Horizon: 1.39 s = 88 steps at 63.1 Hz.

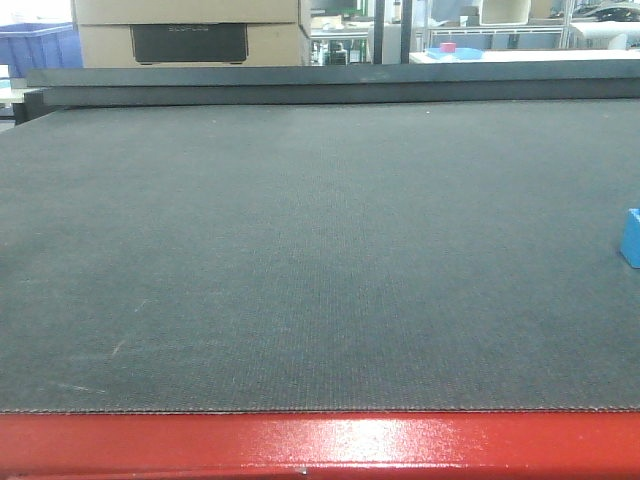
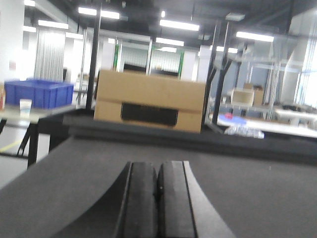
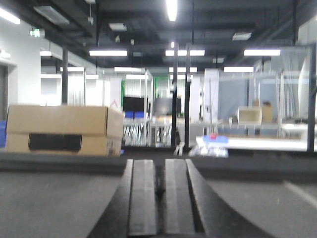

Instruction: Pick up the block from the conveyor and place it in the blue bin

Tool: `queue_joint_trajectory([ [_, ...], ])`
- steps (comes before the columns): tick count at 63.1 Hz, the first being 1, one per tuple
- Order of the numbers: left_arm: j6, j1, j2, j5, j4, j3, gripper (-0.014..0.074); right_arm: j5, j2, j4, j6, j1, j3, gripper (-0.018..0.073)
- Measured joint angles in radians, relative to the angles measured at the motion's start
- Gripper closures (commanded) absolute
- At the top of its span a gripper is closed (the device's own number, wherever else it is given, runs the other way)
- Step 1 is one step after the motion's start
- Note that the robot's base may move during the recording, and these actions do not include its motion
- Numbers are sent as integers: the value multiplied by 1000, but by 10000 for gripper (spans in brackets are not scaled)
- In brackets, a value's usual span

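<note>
We spot small bright blue block (image 1: 631,238) on wide dark grey woven conveyor belt (image 1: 300,250), at right edge of view, partly cut off. Open belt stretches left of it. Glossy red metal frame (image 1: 320,445) borders near edge. Left gripper (image 2: 157,198): fingers pressed together. Right gripper (image 3: 159,198): fingers together, thin seam. Blue plastic bin (image 1: 35,45) beyond far-left corner.

conveyor (image 1: 300,250) — open across | block (image 1: 631,238) at right edge | cardboard box (image 1: 190,30) beyond far end
</note>
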Motion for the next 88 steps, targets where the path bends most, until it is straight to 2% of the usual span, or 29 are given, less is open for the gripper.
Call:
queue_joint_trajectory([
  [9, 0, 0, 11, 0, 0, -84, 707, -6, -2, 0, -38, 0, -82, 721],
  [21, 2, 0, 100, 28, 40, -226, 707, 84, -2, 0, -45, 0, -204, 721],
  [29, 2, 0, 178, 88, 89, -361, 707, 135, 3, 0, -45, 0, -297, 721],
  [38, 2, 0, 264, 170, 106, -523, 707, 204, 50, 0, -45, 0, -417, 721],
  [43, 2, 0, 318, 241, 106, -622, 707, 274, 93, 0, -45, 0, -497, 721],
  [57, 2, 0, 501, 547, 112, -895, 707, 508, 263, 0, -45, 0, -736, 721],
  [65, 2, 0, 606, 686, 112, -1013, 707, 648, 386, 0, -45, 0, -858, 721],
  [73, 2, 0, 710, 808, 106, -1090, 707, 800, 518, 0, -45, 0, -947, 721],
  [88, 2, 0, 865, 936, 56, -1115, 707, 1081, 795, 0, -45, 0, -1024, 721],
])
